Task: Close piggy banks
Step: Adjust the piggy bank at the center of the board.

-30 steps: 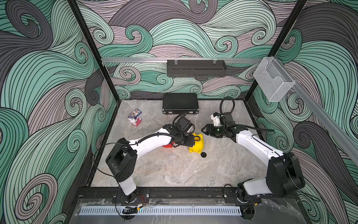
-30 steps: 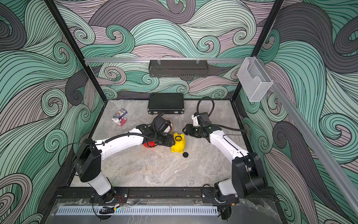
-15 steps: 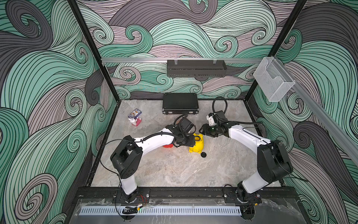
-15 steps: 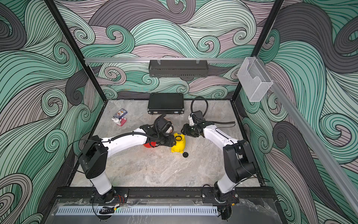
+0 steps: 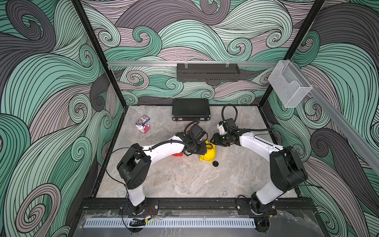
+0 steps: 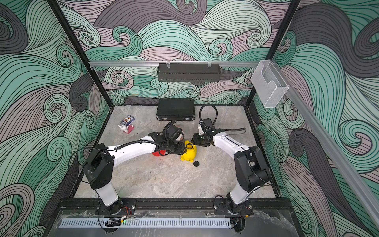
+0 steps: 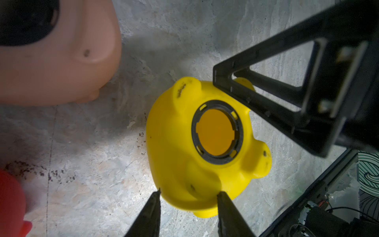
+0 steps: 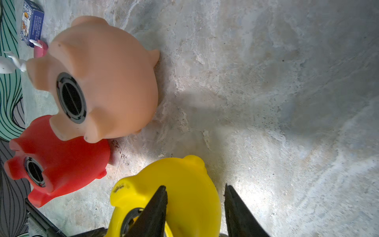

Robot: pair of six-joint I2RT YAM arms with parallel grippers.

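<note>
Mid-worktop, between the two arms: yellow glossy plastic piggy bank [image 7: 174, 143] lying belly-up on the grey marbled worktop [image 7: 82, 164], with its black-ringed belly hole open and unplugged. A small black round plug [image 5: 215, 163] lies loose just beside it. The peach-pink plastic piggy bank [image 8: 114, 82] and red plastic piggy bank [image 8: 67, 160] lie near, and their holes look plugged. Left gripper [image 7: 189, 194]: jaws partly apart astride one end of the yellow bank; cannot tell whether they press on it. Right gripper [image 8: 194, 187]: partly apart, astride the yellow flank. Judgement: light, hollow, slick, rounded shell, likely to roll or squirt free. Hold low across the flanks, clear of the ring.
</note>
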